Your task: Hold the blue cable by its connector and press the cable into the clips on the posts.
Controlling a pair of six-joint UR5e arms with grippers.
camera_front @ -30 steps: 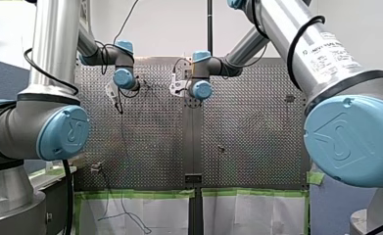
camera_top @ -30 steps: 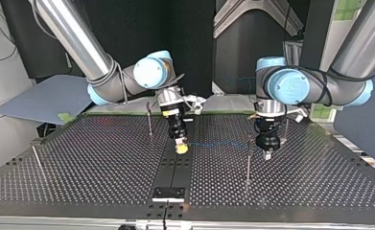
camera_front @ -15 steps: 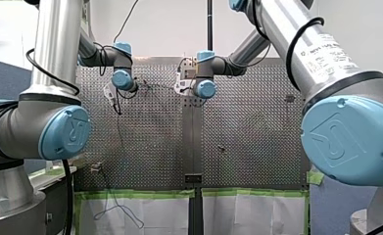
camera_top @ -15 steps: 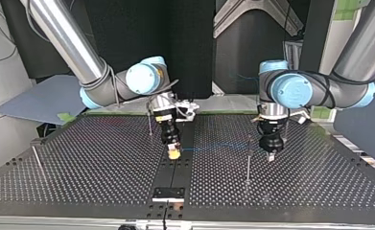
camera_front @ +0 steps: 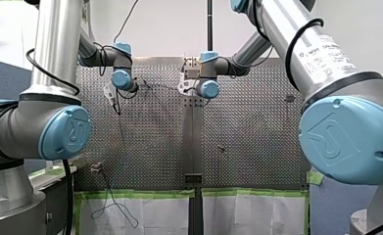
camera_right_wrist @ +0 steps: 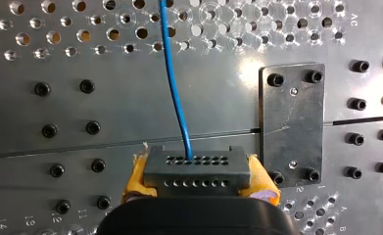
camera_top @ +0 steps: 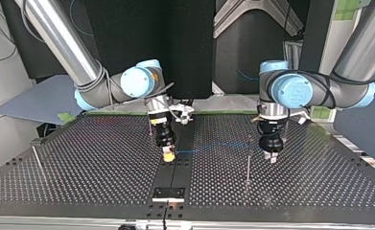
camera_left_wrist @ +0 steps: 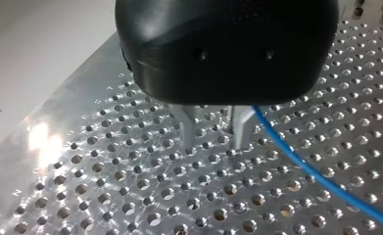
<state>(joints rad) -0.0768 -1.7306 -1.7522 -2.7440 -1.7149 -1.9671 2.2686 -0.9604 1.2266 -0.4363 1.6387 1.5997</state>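
Note:
In the right wrist view my right gripper [camera_right_wrist: 199, 188], with yellow pads, is shut on the black connector [camera_right_wrist: 195, 169]. The blue cable [camera_right_wrist: 173, 78] runs straight ahead from it over the table. The top view shows that gripper [camera_top: 168, 156] near the middle, with the cable [camera_top: 209, 145] stretched toward a thin post [camera_top: 248, 160]. My left gripper [camera_top: 270, 157] hangs just past that post. In the left wrist view its metal fingers [camera_left_wrist: 188, 132] stand apart with nothing between them, and the cable [camera_left_wrist: 316, 176] passes beside one finger. In the front view my left gripper [camera_front: 111, 95] is left of the middle.
Other thin posts stand at the top view's left [camera_top: 35, 162] and behind my right gripper [camera_top: 149, 123]. A small dark plate [camera_top: 168, 193] lies on the centre strip near the table's front edge. In the front view slack cable [camera_front: 113, 203] hangs over the table's near edge.
My right gripper has carried the connector toward the top view's left and slightly nearer. My left gripper has shifted a little. The slack loop in the front view has swung left.

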